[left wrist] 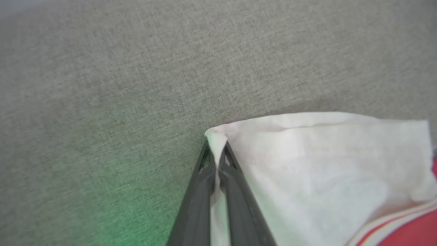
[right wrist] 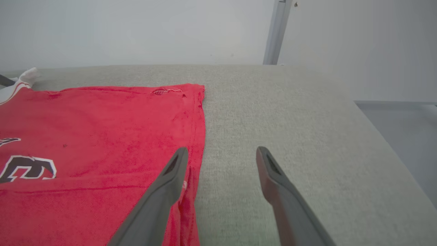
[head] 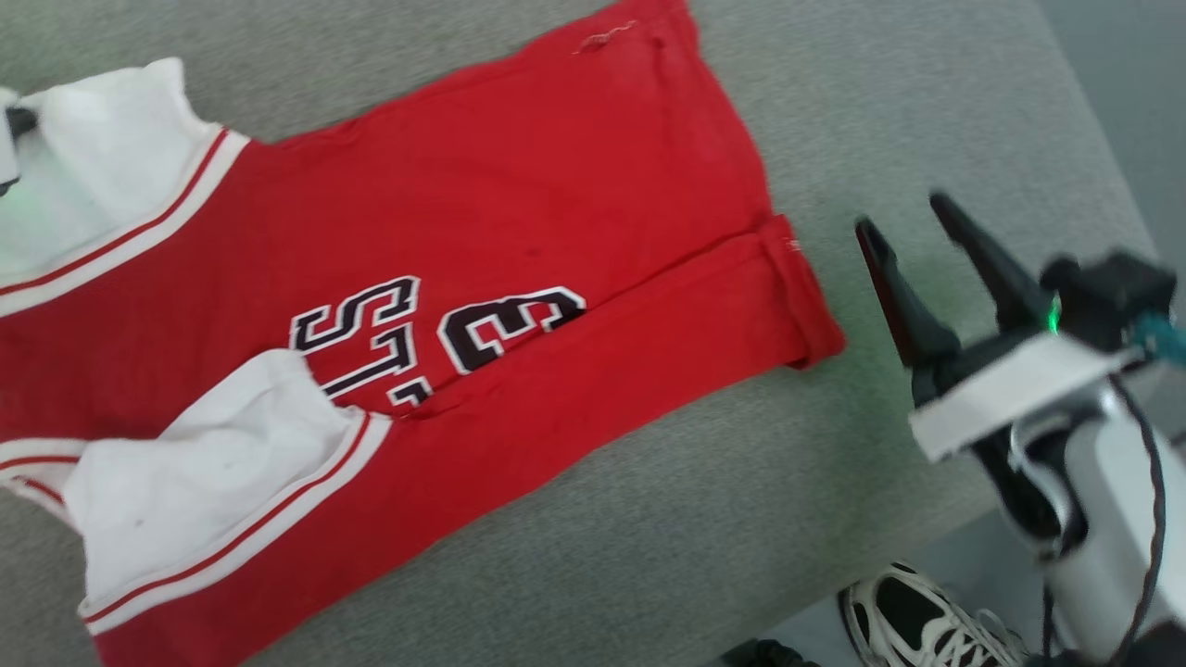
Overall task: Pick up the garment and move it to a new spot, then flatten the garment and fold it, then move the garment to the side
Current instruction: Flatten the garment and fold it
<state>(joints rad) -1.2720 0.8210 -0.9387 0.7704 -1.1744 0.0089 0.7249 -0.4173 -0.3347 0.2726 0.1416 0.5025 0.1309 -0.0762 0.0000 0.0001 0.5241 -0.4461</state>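
1. left claw [left wrist: 215,145]: fingers pinched together on a corner of the white sleeve [left wrist: 307,164], so that bit of cloth is hidden between them.
2. the garment [head: 519,213] lies spread on the grey surface [head: 908,93], running from the left claw toward the other one. It's red with white sleeves and striped trim, and a sleeve half covers the black lettering [head: 435,333].
3. right claw [head: 899,213]: fingers wide apart, holding nothing, hem just left of it.

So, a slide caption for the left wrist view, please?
Left gripper shut on a white corner of the garment.
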